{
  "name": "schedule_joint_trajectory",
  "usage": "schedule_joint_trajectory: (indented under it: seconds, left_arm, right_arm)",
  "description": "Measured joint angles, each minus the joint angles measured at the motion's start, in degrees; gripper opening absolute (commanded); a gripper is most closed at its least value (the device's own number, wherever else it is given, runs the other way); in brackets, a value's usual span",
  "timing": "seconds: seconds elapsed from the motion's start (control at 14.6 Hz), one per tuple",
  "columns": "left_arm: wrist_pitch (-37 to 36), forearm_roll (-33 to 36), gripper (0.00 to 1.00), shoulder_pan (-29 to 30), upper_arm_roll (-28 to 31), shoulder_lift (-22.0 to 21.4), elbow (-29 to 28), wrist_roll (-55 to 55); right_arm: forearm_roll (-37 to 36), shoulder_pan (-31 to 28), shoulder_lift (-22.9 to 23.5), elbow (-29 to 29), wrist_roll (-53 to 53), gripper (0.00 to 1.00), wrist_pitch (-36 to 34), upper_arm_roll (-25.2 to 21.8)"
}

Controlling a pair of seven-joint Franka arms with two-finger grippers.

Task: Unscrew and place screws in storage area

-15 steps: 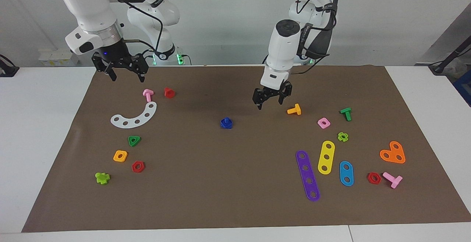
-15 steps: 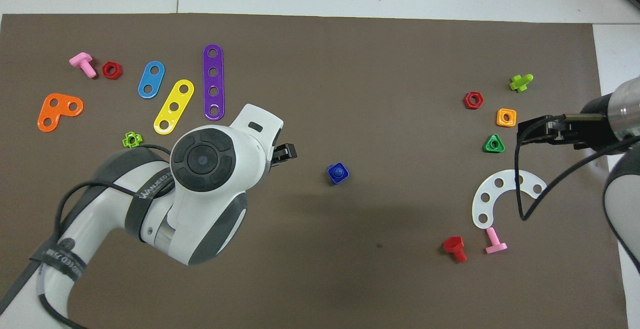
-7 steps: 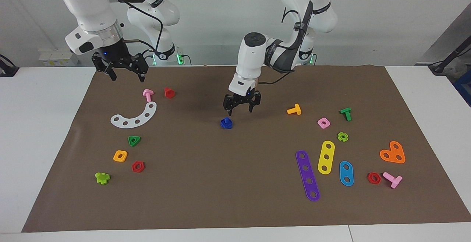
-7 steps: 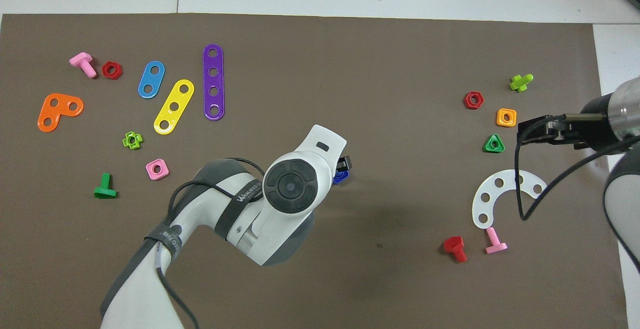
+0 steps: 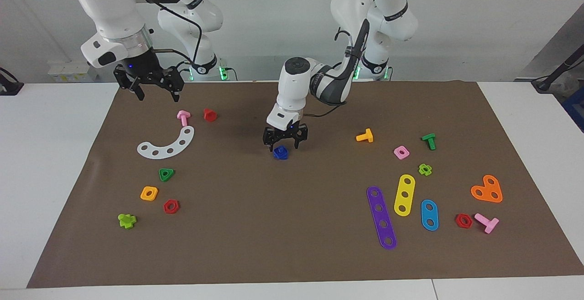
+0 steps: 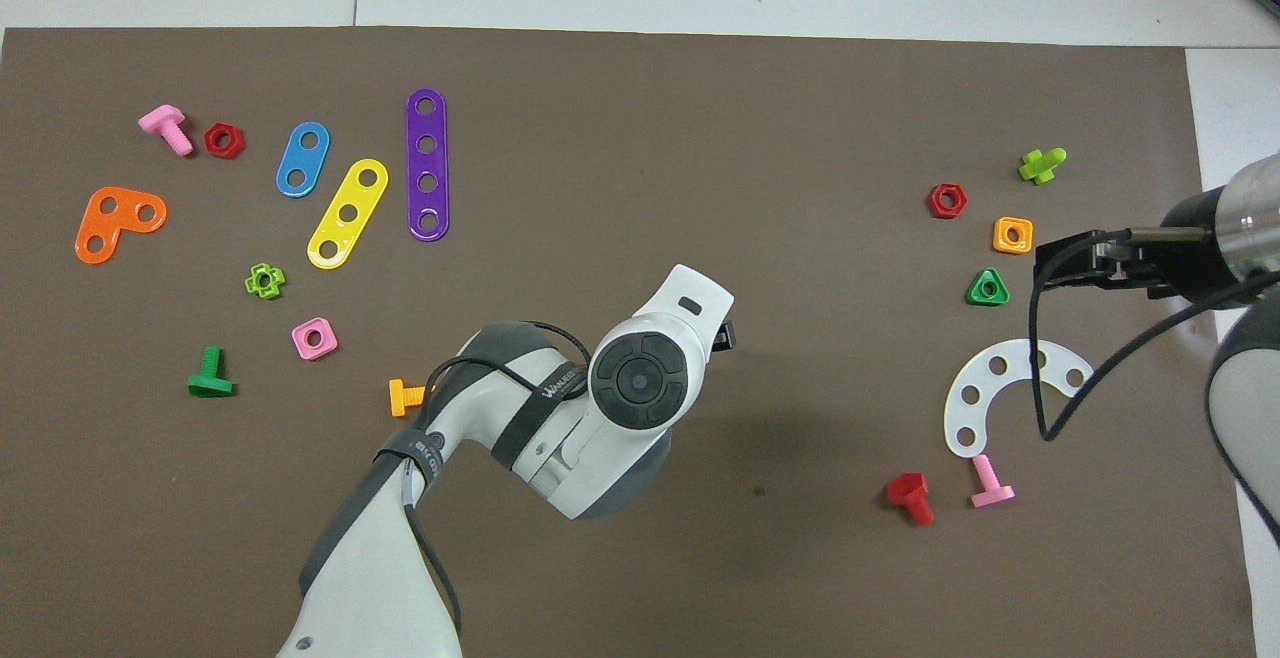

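The dark-blue bolt with its blue nut sits in the middle of the brown paper mat. My left gripper is open and hangs just over the bolt, with a finger on either side of its top. I cannot tell whether it touches the bolt. In the overhead view the left arm's hand hides the bolt, and only one fingertip shows. My right gripper is open and empty. It waits high over the right part of the mat, and it also shows in the overhead view.
A pink bolt, a red bolt and a white curved strip lie below the right gripper. An orange bolt, a pink nut and several coloured strips lie toward the left arm's end.
My left arm has swung toward the right arm's end of the table and come down over the blue bolt. The right arm has not moved.
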Motion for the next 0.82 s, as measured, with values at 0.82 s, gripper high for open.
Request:
schedule_joint_trajectory:
  seconds: [0.82]
  left_arm:
    - [1.2, 0.0, 0.70, 0.0, 0.1, 1.9, 0.0, 0.0]
  right_arm:
    - [0.0, 0.0, 0.0, 0.0, 0.0, 1.00, 0.0, 0.0]
